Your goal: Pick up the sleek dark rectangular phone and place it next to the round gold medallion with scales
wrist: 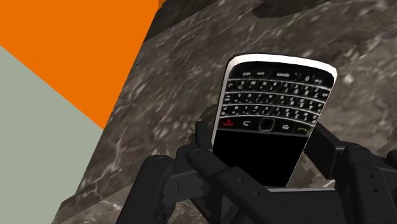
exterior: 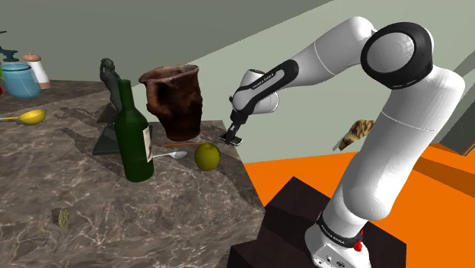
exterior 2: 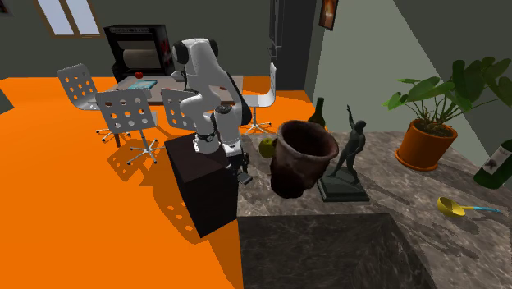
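Note:
A black phone [wrist: 270,121] with a keypad and a silver rim sits between my gripper's [wrist: 264,162] black fingers [wrist: 326,147], which are shut on its sides. In the shoulder view the gripper [exterior: 232,138] hangs just above the marble counter's [exterior: 91,190] right end, right of a green apple [exterior: 207,156]. The second exterior view shows the gripper [exterior 2: 244,173] at the counter's corner beside the stand. A small round gold medallion [exterior: 63,217] lies flat near the counter's front edge, far to the shoulder view's left of the gripper.
Between gripper and medallion stand a green wine bottle [exterior: 135,141], a brown pot [exterior: 175,99] and a dark statue [exterior: 113,84]. A spoon [exterior: 172,154] lies by the apple. A yellow spoon [exterior: 27,116] and a blue jar [exterior: 19,80] sit far left. A potted plant [exterior 2: 427,144] stands beyond.

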